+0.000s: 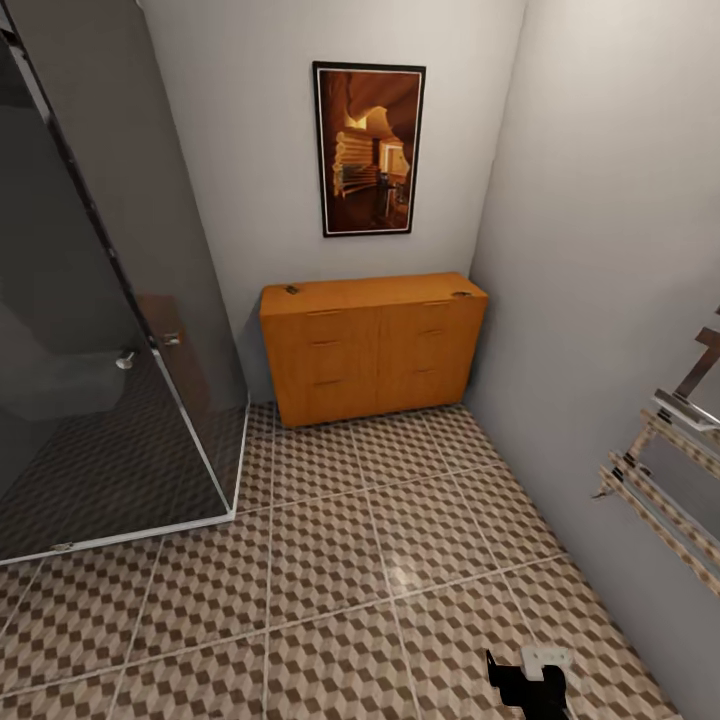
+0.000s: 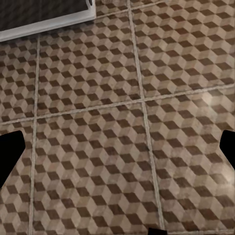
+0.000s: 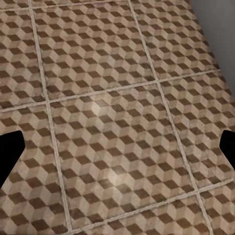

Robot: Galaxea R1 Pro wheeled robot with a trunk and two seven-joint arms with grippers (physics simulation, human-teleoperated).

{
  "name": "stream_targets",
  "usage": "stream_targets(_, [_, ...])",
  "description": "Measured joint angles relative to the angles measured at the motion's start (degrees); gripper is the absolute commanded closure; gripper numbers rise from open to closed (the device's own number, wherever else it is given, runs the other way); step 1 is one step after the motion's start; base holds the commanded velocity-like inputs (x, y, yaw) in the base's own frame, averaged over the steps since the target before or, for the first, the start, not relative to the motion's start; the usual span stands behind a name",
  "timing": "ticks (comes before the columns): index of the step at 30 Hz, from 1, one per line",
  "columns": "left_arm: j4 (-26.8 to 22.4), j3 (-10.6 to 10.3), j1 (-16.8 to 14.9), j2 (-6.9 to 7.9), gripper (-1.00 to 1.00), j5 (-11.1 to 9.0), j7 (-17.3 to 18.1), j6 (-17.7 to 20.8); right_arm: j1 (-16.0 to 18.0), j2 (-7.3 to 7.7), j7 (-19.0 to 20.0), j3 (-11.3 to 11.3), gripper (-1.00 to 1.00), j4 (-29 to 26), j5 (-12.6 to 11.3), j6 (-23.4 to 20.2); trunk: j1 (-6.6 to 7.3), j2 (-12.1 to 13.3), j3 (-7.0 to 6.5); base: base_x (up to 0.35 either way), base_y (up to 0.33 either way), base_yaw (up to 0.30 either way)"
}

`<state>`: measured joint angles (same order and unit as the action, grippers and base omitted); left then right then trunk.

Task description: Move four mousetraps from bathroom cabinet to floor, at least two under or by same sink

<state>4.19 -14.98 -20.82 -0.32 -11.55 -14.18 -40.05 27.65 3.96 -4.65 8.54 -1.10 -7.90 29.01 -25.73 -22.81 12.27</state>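
Observation:
The orange-brown cabinet (image 1: 372, 345) stands against the far wall, its drawers shut. Two small dark-and-tan pieces lie on its top, one near the left end (image 1: 292, 290) and one at the right end (image 1: 461, 294); they look like mousetraps but are too small to tell for sure. The cube-patterned bathroom floor (image 1: 350, 560) stretches between me and the cabinet. My left gripper (image 2: 117, 152) hangs open above bare tiles. My right gripper (image 3: 117, 152) is also open over tiles, and part of it shows dark at the bottom of the head view (image 1: 525, 685). The sink is out of view.
A dark glass shower enclosure (image 1: 90, 330) with a white base rim fills the left side. A framed picture (image 1: 368, 148) hangs above the cabinet. A chrome towel rail (image 1: 665, 480) juts from the right wall. Grey walls close in the right side and back.

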Motion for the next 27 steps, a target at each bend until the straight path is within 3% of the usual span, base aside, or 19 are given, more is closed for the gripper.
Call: stream_targets(27, [0.0, 0.02, 0.0, 0.0, -1.0, 0.0, -0.01, 0.0, -0.01, 0.07, 0.07, 0.0, -1.0, 0.0, 0.07, 0.0, 0.0, 0.0, 0.0, 0.186, 0.001, 0.0])
